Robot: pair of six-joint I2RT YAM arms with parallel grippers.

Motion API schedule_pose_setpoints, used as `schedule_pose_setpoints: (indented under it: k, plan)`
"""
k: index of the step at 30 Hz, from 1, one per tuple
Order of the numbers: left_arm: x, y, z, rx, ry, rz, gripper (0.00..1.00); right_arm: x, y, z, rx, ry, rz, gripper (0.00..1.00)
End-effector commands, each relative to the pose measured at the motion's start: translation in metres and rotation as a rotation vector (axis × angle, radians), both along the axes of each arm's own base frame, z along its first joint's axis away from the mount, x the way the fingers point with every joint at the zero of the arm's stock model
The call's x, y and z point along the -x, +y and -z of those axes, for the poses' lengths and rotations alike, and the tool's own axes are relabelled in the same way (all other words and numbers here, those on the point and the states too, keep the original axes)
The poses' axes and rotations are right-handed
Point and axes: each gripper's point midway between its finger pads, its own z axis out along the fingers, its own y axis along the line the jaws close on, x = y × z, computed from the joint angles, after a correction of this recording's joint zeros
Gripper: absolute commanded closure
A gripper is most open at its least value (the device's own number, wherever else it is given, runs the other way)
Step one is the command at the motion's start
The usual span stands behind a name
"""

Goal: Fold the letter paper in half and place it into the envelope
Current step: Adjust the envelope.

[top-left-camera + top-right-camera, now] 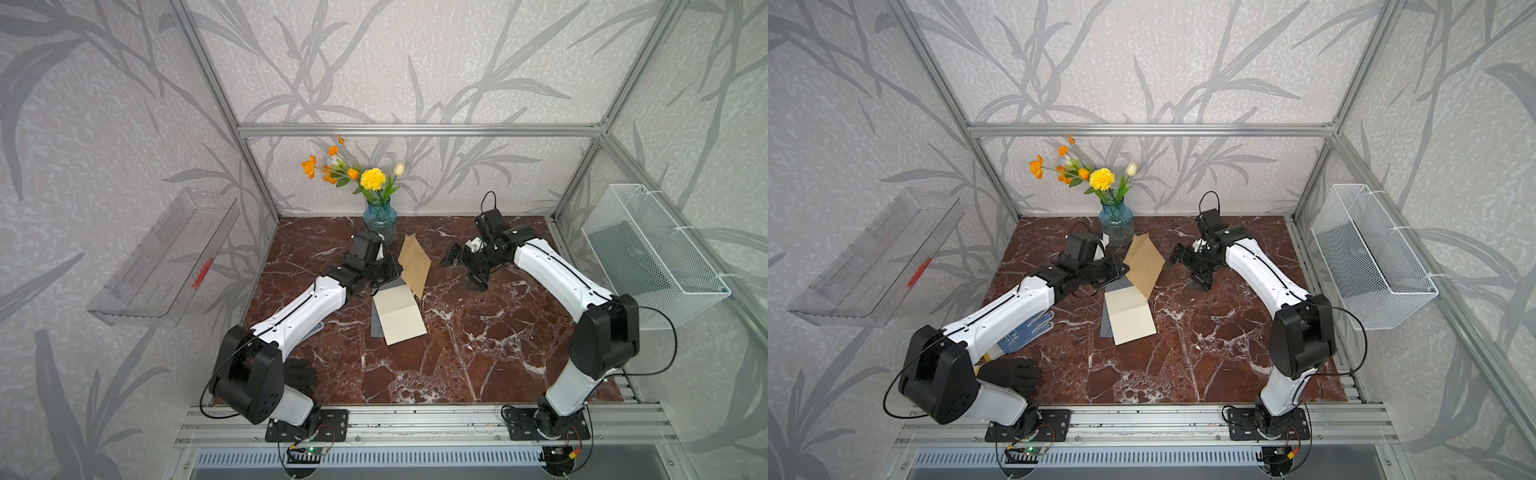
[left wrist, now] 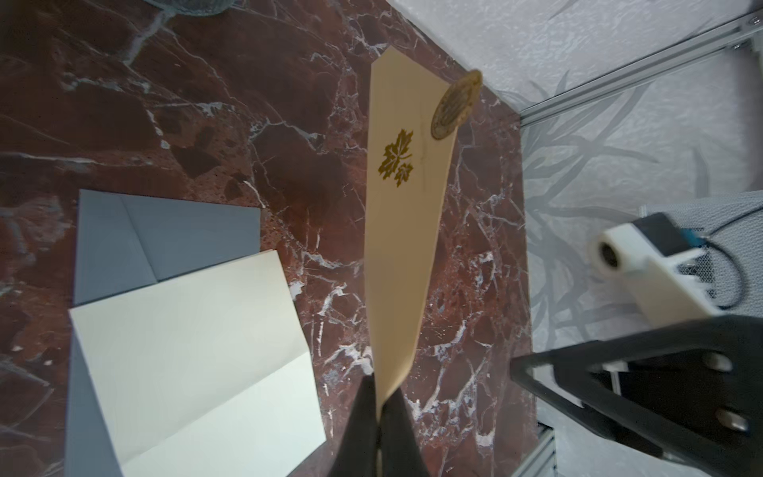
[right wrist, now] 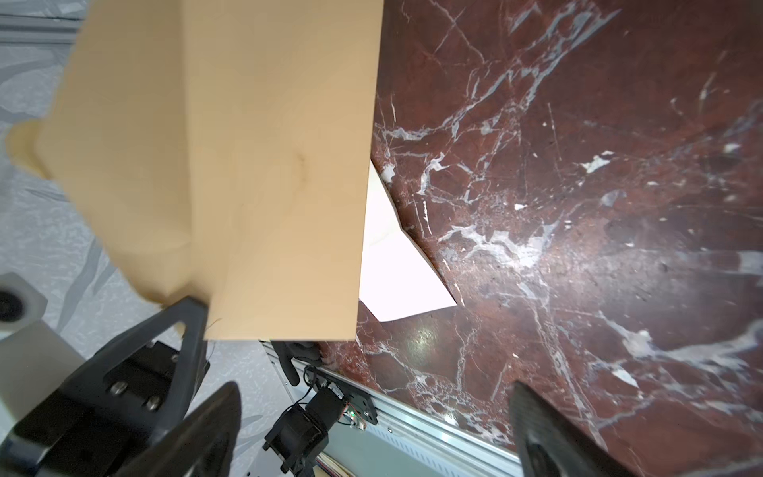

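1. The left tool point(image 2: 382, 396) is clamped tight on one edge of a tan kraft-paper envelope point(image 2: 406, 247). It holds the envelope up on edge above the red-brown marble counter point(image 1: 478, 353).
2. The right tool point(image 1: 463, 270) has its jaws wide apart and grips nothing. It sits just beside the envelope's free side, apart from it.
3. The cream letter paper point(image 1: 401, 313) lies flat near the middle of the counter with a crease across it. It partly covers a grey sheet point(image 1: 379, 328). The envelope's lower corner hangs over the paper's far edge, but whether they touch cannot be told.
4. The counter is bare in front of the right tool and along its near edge. A blue glass vase of yellow and orange flowers point(image 1: 380, 224) stands close behind the envelope. A black glove point(image 1: 299, 374) lies at the near left corner.
5. The left wrist view shows the envelope's printed face, with a gold maple-leaf mark point(image 2: 397, 159) and a round bronze seal point(image 2: 456, 105). Both top views show only a plain tan side.
6. In the right wrist view the plain side fills much of the picture's left half, with a corner of the paper point(image 3: 396, 268) beyond it.
7. A white, blue-dotted work glove point(image 1: 1027, 332) under the left arm shows clearly in a top view.
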Motion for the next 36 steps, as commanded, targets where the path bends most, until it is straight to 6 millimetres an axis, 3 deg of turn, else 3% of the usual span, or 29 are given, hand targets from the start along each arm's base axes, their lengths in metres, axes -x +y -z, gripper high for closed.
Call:
schedule_pose_setpoints:
  k: [1,8,10,15,20,21,23,26,30,36]
  plan:
    - [-0.002,-0.021,-0.052,0.237,-0.093,0.029,1.0,-0.031,0.028,-0.032,-0.196,-0.152,0.008,0.01]
    - [0.0,-0.02,-0.063,0.344,-0.108,-0.008,1.0,-0.057,0.04,-0.034,-0.269,-0.186,0.046,0.0]
    - [0.001,-0.021,-0.064,0.369,-0.108,-0.01,1.0,-0.064,0.043,-0.041,-0.302,-0.21,0.062,0.04]
    - [0.003,-0.016,-0.063,0.404,-0.107,-0.047,1.0,-0.069,0.045,-0.054,-0.335,-0.248,0.075,0.46]
    - [0.005,-0.012,-0.062,0.401,-0.105,-0.06,1.0,-0.063,0.044,-0.059,-0.313,-0.258,0.033,1.0]
    - [0.005,-0.011,-0.061,0.398,-0.105,-0.065,0.96,-0.062,0.043,-0.059,-0.302,-0.255,0.023,1.0]
    - [0.003,-0.007,-0.06,0.392,-0.104,-0.073,0.67,-0.059,0.044,-0.061,-0.288,-0.264,-0.014,1.0]
    - [0.001,-0.005,-0.058,0.391,-0.094,-0.056,0.38,-0.054,0.046,-0.064,-0.274,-0.284,-0.088,1.0]
    - [-0.003,-0.006,-0.054,0.416,-0.071,-0.02,0.37,-0.047,0.047,-0.07,-0.271,-0.316,-0.15,1.0]
    - [-0.013,-0.017,-0.046,0.487,-0.025,0.038,0.44,-0.046,0.05,-0.076,-0.319,-0.341,-0.157,1.0]
